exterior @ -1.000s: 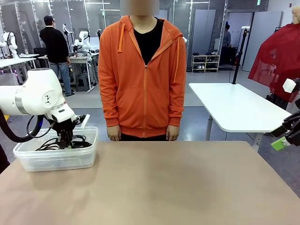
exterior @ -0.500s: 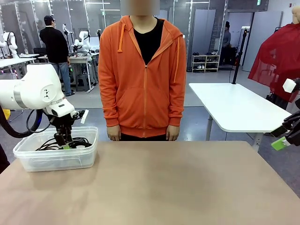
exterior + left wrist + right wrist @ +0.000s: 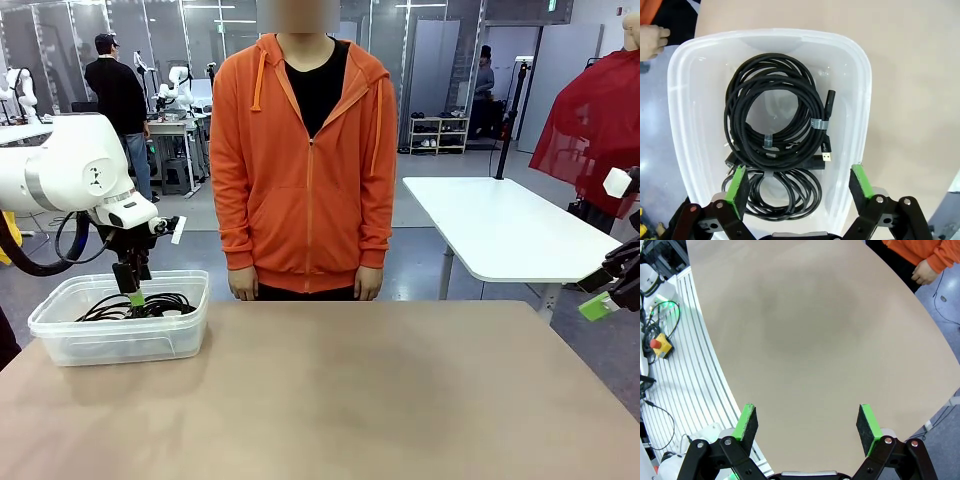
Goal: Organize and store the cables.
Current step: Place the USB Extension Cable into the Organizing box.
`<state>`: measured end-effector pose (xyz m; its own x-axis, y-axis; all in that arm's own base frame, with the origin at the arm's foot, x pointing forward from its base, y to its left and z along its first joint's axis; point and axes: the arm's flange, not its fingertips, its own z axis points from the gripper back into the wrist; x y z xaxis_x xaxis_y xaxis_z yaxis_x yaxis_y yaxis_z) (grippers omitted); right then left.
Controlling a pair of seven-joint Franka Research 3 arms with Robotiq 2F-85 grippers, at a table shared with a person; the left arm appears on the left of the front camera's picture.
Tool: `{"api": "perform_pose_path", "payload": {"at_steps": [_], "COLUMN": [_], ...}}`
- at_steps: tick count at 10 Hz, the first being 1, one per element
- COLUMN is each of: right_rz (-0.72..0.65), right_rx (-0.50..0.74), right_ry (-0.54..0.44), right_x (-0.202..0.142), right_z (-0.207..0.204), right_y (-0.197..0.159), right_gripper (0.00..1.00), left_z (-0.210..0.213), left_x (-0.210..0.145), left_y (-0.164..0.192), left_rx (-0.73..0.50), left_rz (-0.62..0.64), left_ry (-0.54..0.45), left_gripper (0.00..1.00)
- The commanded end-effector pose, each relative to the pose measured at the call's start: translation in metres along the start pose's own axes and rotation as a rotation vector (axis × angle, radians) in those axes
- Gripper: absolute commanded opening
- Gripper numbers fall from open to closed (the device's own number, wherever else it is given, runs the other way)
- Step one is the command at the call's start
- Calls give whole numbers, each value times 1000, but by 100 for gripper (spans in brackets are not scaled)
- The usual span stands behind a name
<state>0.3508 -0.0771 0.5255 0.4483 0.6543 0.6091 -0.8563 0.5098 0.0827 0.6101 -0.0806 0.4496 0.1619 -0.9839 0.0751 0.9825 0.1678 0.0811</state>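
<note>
Several coiled black cables [image 3: 772,135] lie inside a clear plastic bin [image 3: 860,85]; in the front view the cables [image 3: 150,303] show through the bin [image 3: 120,335] at the table's left. My left gripper [image 3: 133,292] hangs just above the bin, and in the left wrist view the gripper [image 3: 797,182] is open with nothing between its green pads. My right gripper [image 3: 610,295] waits off the table's right edge. Over the bare tabletop my right gripper [image 3: 807,422] is open and holds nothing.
A person in an orange hoodie [image 3: 305,150] stands at the far side, hands hanging at the table edge. The brown table [image 3: 380,400] stretches right of the bin. A white table [image 3: 500,225] stands behind at the right.
My left gripper has risen out of the bin and opened, leaving the cables lying inside. The right arm has not moved.
</note>
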Motion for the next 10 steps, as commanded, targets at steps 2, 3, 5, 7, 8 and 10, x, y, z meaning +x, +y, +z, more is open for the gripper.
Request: {"api": "perform_pose_path", "payload": {"at_steps": [2,3,5,7,8,10], "right_rz": [6,6,6,6,6,6], "right_rx": [-5,-5,-5,-5,-5,-5], "right_ry": [13,13,13,13,13,13], "right_x": [-1,-1,-1,-1,-1,-1], "right_z": [1,1,1,1,1,1], "right_y": [1,1,1,1,1,1], "right_gripper": [100,100,100,100,100,100], "left_z": [10,4,4,4,4,4], "left_x": [5,1,1,1,1,1], "left_y": [4,0,0,0,0,0], "left_rx": [-44,-15,-15,-15,-15,-15], "left_rz": [21,13,13,13,13,13], "left_ry": [0,4,4,4,4,4], "left_gripper": [100,100,100,100,100,100]}}
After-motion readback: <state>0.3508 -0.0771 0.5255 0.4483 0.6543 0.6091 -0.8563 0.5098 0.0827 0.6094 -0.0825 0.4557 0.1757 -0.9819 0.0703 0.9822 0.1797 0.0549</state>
